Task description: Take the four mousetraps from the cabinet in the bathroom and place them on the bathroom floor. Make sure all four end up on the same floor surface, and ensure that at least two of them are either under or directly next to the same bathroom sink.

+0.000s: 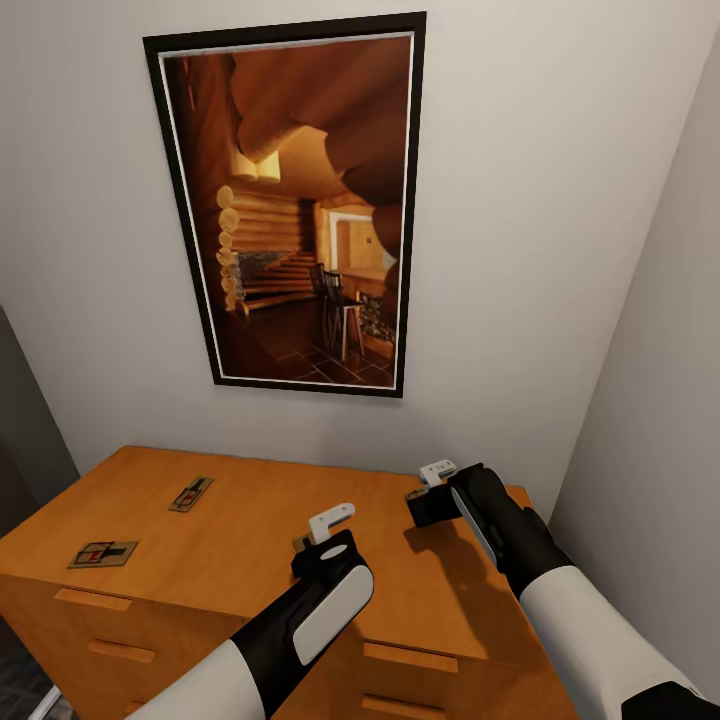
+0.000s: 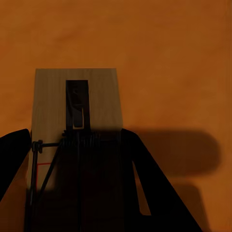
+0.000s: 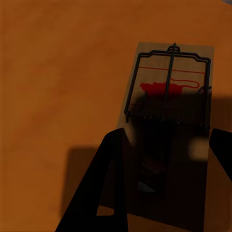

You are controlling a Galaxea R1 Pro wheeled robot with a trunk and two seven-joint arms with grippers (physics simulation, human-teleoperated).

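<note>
The honey-orange cabinet (image 1: pixel 250 530) stands against the wall. On its flat top, near the left end, lie two mousetraps (image 1: pixel 190 494) (image 1: pixel 103 553). In the head view my left gripper (image 1: pixel 306 545) is down on the top's middle and my right gripper (image 1: pixel 418 497) is down near the right rear corner. In the left wrist view the left gripper (image 2: pixel 76 145) is shut on a third mousetrap (image 2: pixel 92 96), its dark fingers (image 2: pixel 145 183) against both long edges. In the right wrist view the right gripper (image 3: pixel 166 140) is shut on another mousetrap (image 3: pixel 169 72) with a red mark. Both held traps still lie flat on the wood.
A black-framed picture (image 1: pixel 300 210) of a log-cabin room hangs above the cabinet. A grey side wall (image 1: pixel 650 400) stands close on the right. Drawer handles (image 1: pixel 92 599) show on the cabinet front. A dark panel (image 1: pixel 20 420) borders the left.
</note>
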